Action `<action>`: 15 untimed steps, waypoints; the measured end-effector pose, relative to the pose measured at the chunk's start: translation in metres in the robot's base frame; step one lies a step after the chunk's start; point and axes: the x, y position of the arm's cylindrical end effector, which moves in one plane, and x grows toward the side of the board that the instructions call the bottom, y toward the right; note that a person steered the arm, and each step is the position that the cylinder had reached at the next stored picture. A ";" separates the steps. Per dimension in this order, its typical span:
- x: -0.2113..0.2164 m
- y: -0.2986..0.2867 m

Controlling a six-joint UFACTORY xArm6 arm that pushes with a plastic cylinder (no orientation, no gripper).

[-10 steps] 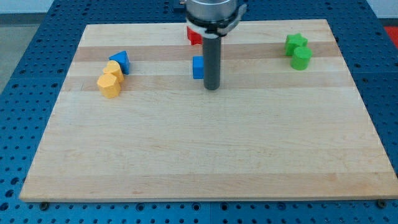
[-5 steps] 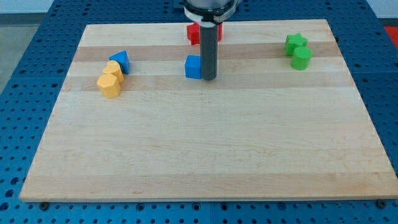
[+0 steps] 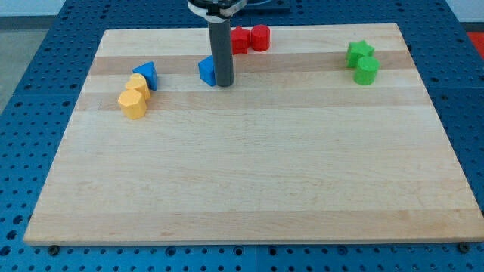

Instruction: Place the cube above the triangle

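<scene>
The blue cube [image 3: 206, 71] sits on the wooden board [image 3: 249, 174] near the view's top, left of centre. My tip [image 3: 224, 84] stands right against the cube's right side. The blue triangle [image 3: 146, 73] lies further to the view's left, at about the same height as the cube, touching the yellow blocks.
Two yellow blocks [image 3: 134, 97] lie just below the triangle. Two red blocks [image 3: 250, 38] sit at the view's top, right of my rod. A green star [image 3: 360, 51] and a green cylinder [image 3: 367, 70] sit at the top right.
My tip has moved to the view's left and pushed the blue cube leftward, toward the triangle. The red blocks behind the rod are now uncovered.
</scene>
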 end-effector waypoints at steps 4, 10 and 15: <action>-0.033 -0.037; -0.047 -0.060; -0.040 -0.060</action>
